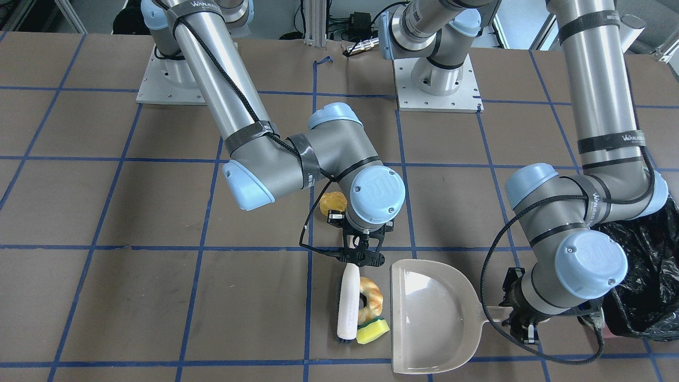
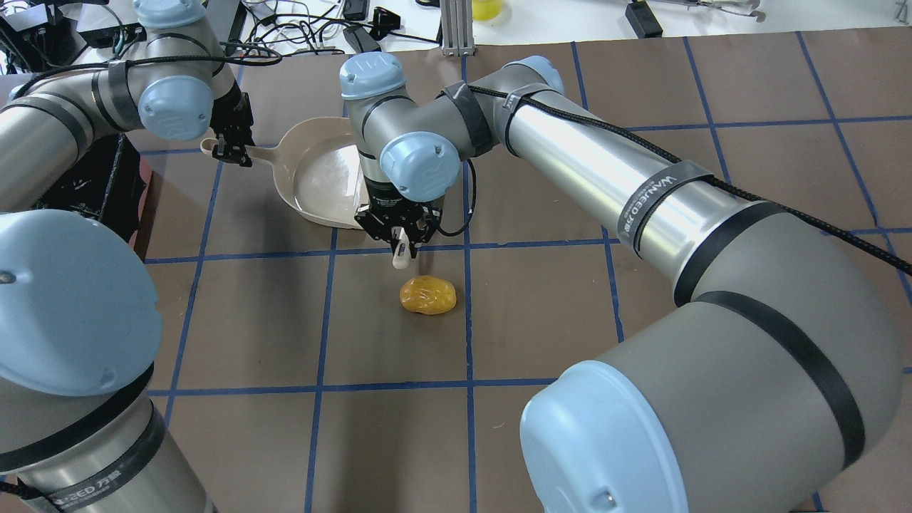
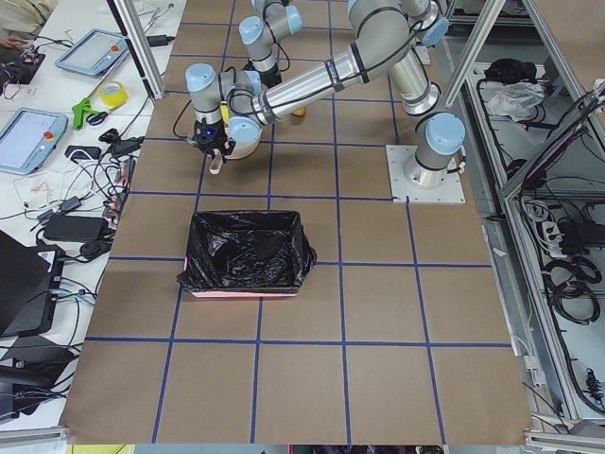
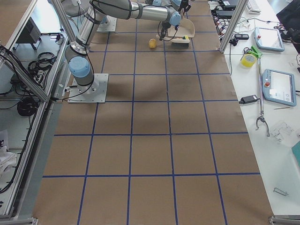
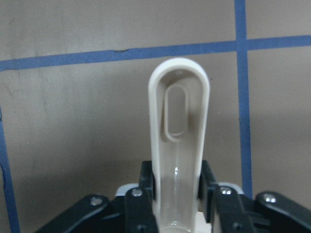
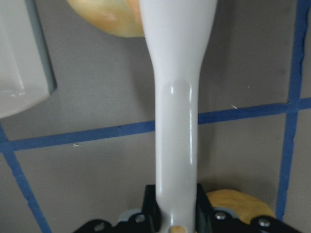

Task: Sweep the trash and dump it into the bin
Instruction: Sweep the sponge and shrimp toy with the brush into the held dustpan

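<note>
My right gripper (image 1: pixel 363 254) is shut on the handle of the beige brush (image 1: pixel 348 302), which lies on the table. The croissant-like piece (image 1: pixel 370 300) and the yellow-green sponge (image 1: pixel 372 330) sit between the brush and the mouth of the beige dustpan (image 1: pixel 432 318). The potato-like piece (image 2: pixel 427 294) lies alone behind the right gripper (image 2: pixel 400 239), toward the robot. My left gripper (image 2: pixel 231 149) is shut on the dustpan handle (image 5: pixel 179 136). The pan rests flat and holds nothing. The bin (image 3: pixel 248 253), lined with a black bag, stands beside the left arm.
The right arm's wrist (image 1: pixel 297 159) hangs over the table middle. Two arm bases (image 1: pixel 437 79) stand at the robot's edge. The table is brown with a blue tape grid. Tablets and cables (image 4: pixel 276 84) lie on the operators' side bench.
</note>
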`<state>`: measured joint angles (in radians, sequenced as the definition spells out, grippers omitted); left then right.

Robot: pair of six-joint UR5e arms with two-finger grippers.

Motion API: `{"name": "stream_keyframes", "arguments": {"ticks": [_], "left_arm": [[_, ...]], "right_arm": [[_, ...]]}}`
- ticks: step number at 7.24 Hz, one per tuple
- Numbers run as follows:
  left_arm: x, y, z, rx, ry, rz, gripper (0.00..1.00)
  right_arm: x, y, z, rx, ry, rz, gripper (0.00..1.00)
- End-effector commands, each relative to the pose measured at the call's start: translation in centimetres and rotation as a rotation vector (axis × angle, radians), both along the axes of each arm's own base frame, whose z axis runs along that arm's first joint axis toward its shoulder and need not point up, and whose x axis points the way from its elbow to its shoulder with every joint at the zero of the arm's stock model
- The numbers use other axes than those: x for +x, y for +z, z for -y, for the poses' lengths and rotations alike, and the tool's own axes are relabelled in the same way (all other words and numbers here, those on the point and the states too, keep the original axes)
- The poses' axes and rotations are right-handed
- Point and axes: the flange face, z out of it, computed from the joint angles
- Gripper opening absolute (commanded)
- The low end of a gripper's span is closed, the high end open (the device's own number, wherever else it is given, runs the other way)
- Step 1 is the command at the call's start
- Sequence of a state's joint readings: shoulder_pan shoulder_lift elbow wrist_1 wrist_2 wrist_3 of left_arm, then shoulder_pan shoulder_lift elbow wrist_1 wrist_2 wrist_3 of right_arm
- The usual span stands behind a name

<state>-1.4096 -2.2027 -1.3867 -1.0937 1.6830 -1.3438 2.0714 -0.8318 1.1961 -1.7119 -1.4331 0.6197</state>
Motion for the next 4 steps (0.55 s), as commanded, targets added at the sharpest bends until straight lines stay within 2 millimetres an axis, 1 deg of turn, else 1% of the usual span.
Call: {"name": "stream_keyframes", "arguments": {"ticks": [1,2,3,4], "left_arm": [[0.0,0.0,0.0,0.0,0.0,-0.002,0.0],[0.0,-0.1,0.0,0.001,0.0,-0.003,0.0],[0.0,-0.1,0.0,0.001,0.0,-0.004,0.0],[0.0,0.1,0.0,-0.002,0.0,-0.003,0.0]], "right_arm": [[2.2,0.7,-0.1,0.005,-0.018,0.055,0.08],[3.1,0.0,-0.5,0.007,-0.011,0.053,0.08],[4.2,0.1,-0.5,-0.006,-0.033,0.058,0.08],[5.6,0.3,-0.5,0.004,-0.046,0.104,0.08]]}}
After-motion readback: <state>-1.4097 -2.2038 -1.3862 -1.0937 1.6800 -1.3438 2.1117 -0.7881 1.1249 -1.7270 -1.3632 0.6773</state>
